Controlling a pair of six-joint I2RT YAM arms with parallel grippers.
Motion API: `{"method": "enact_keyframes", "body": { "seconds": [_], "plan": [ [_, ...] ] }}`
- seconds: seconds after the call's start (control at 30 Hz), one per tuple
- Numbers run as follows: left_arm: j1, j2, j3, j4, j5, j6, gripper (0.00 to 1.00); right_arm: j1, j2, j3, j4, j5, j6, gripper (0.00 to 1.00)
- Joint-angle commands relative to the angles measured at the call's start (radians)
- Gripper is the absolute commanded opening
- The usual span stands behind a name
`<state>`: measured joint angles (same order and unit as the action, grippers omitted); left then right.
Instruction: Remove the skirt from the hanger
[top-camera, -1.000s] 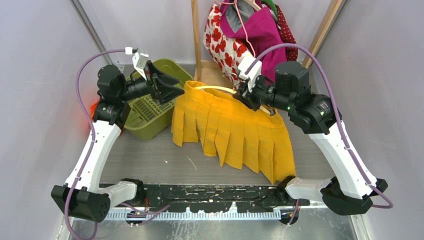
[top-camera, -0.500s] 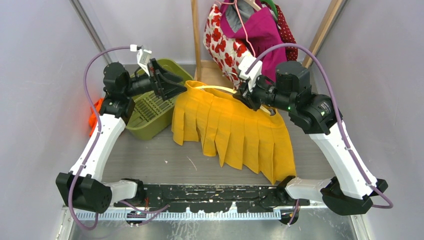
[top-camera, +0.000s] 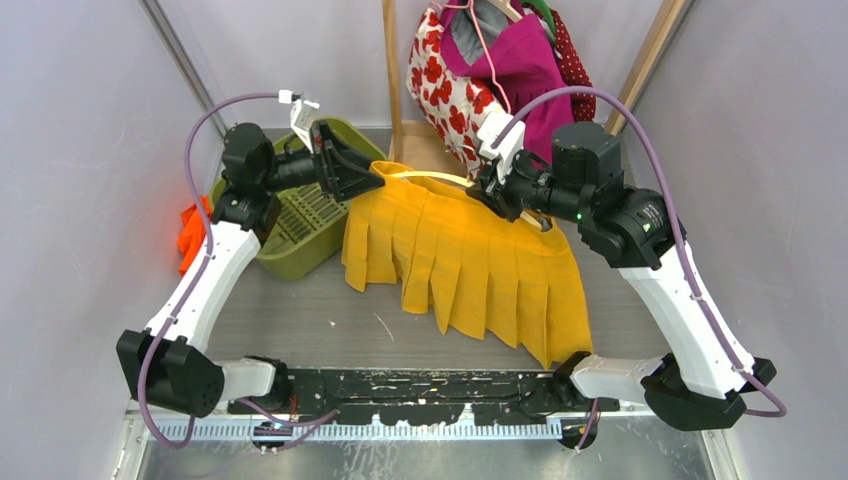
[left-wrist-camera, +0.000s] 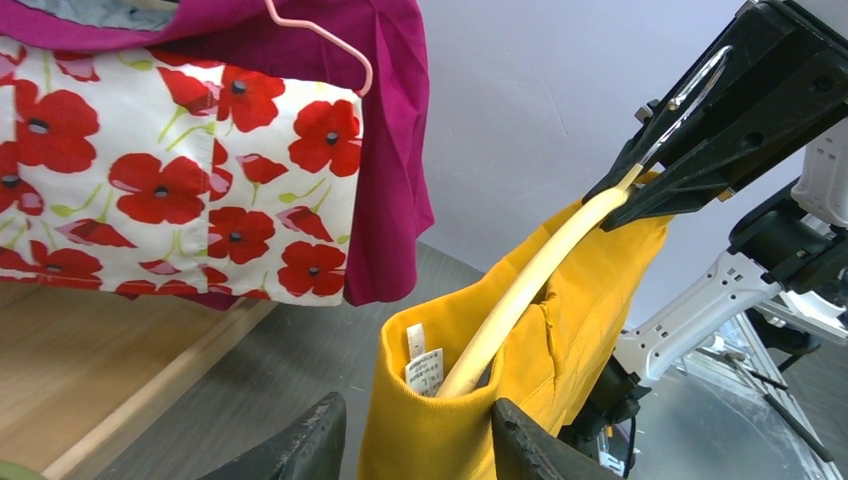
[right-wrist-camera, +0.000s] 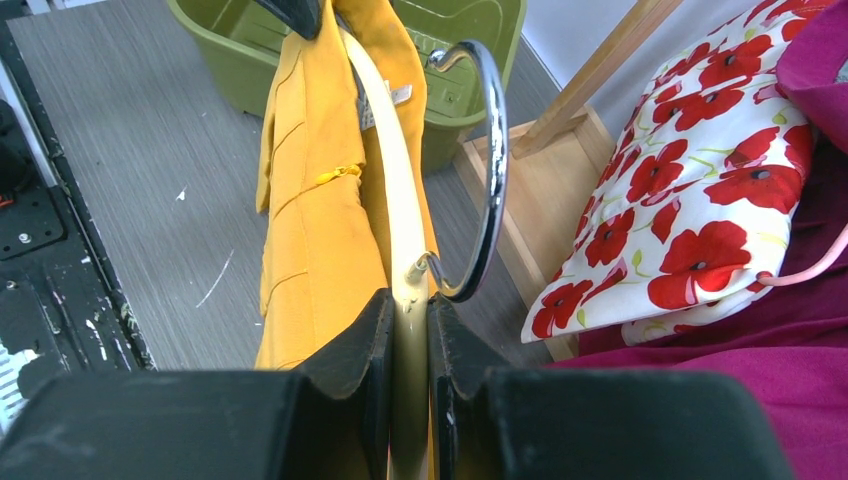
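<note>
A yellow pleated skirt (top-camera: 470, 260) hangs on a cream wooden hanger (top-camera: 430, 177) held above the table, its hem hanging free above the surface. My right gripper (top-camera: 488, 195) is shut on the hanger's middle just below the metal hook (right-wrist-camera: 490, 170); the wood (right-wrist-camera: 385, 150) sits between its jaws (right-wrist-camera: 408, 330). At the skirt's left end my left gripper (top-camera: 372, 178) is open. In the left wrist view its fingers (left-wrist-camera: 305, 440) straddle the waistband (left-wrist-camera: 560, 340) where the hanger tip (left-wrist-camera: 530, 290) and a white label poke out. The left finger stands apart from the cloth.
A green slotted basket (top-camera: 300, 215) sits under the left arm. Behind it, a poppy-print garment (top-camera: 445, 85) and a magenta one (top-camera: 525, 60) hang from a wooden rack (top-camera: 392, 70). An orange object (top-camera: 190, 230) lies at the left wall.
The left arm has moved slightly right, its jaws still at the skirt's left waistband end. The right arm and hanger have stayed still.
</note>
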<state>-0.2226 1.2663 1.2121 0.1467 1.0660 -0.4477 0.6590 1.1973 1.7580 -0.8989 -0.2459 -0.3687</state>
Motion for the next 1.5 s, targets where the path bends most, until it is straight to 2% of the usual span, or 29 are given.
{"method": "enact_keyframes", "body": {
  "seconds": [0.0,0.07,0.17,0.2,0.5,0.7,0.83,1.17,1.47],
  "plan": [
    [-0.028,0.029,0.047,0.059,0.013,-0.011,0.52,-0.004,-0.039,0.059,0.132,-0.018,0.008,0.01],
    [-0.033,0.035,0.051,0.055,0.027,-0.011,0.37,-0.004,-0.042,0.054,0.135,-0.017,0.008,0.0],
    [-0.033,0.034,0.053,0.039,0.031,-0.008,0.03,-0.003,-0.042,0.05,0.136,-0.016,0.007,0.01],
    [-0.033,0.03,0.051,0.029,0.028,-0.002,0.0,-0.004,-0.042,0.05,0.136,-0.016,0.007,0.0],
    [-0.032,0.011,0.061,-0.049,0.011,0.048,0.0,-0.004,-0.033,0.049,0.144,-0.023,0.012,0.01],
    [-0.033,-0.036,-0.025,-0.097,-0.046,0.139,0.0,-0.003,-0.027,0.065,0.157,-0.018,0.014,0.01],
    [-0.009,-0.01,0.013,-0.278,-0.12,0.271,0.0,-0.004,-0.009,0.116,0.106,0.014,-0.007,0.01],
    [0.082,-0.057,0.059,-0.443,-0.237,0.342,0.0,-0.004,-0.058,-0.001,0.147,0.107,-0.014,0.01],
    [0.159,-0.039,0.019,-0.434,-0.279,0.337,0.0,-0.018,-0.091,-0.017,0.09,0.195,-0.061,0.0]
  ]
}}
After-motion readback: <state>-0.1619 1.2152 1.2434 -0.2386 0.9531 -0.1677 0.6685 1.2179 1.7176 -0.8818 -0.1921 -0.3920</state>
